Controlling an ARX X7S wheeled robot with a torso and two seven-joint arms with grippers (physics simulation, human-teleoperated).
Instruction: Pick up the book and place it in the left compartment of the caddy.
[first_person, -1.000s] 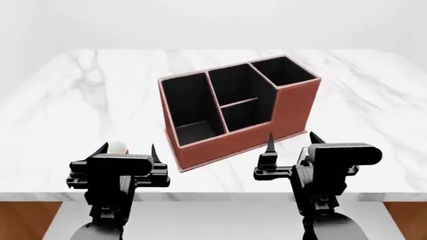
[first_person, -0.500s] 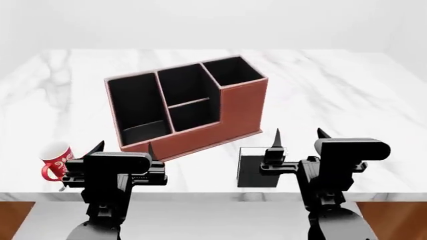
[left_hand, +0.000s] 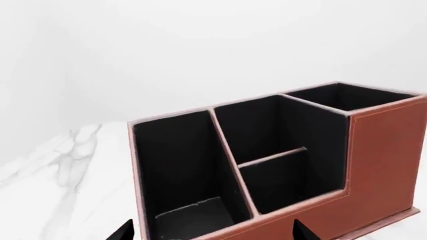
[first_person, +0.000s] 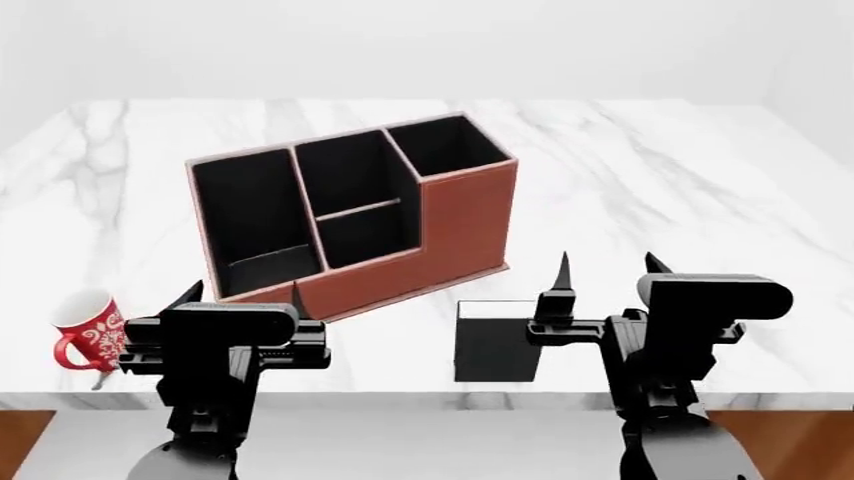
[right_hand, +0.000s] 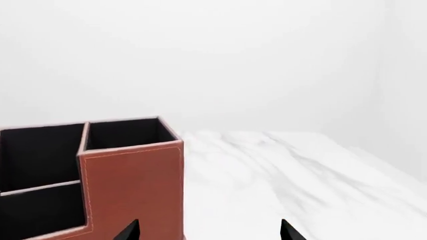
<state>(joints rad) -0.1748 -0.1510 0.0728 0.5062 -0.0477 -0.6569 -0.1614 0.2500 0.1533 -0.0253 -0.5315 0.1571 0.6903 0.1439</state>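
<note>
On the marble table (first_person: 694, 180), the caddy (first_person: 461, 225) stands at about eleven o'clock from my right gripper (first_person: 605, 272), its left compartment (first_person: 247, 215) on the side toward my left gripper. The book (first_person: 491, 342) stands upright near the table's front edge, at nine o'clock of that gripper, just beside it. I judge I should come down over the book squarely and close across its narrow sides. Both grippers hover level and pointing forward, empty, jaws spread wide; my left gripper (first_person: 244, 297) waits near the red mug (first_person: 88, 330)
</note>
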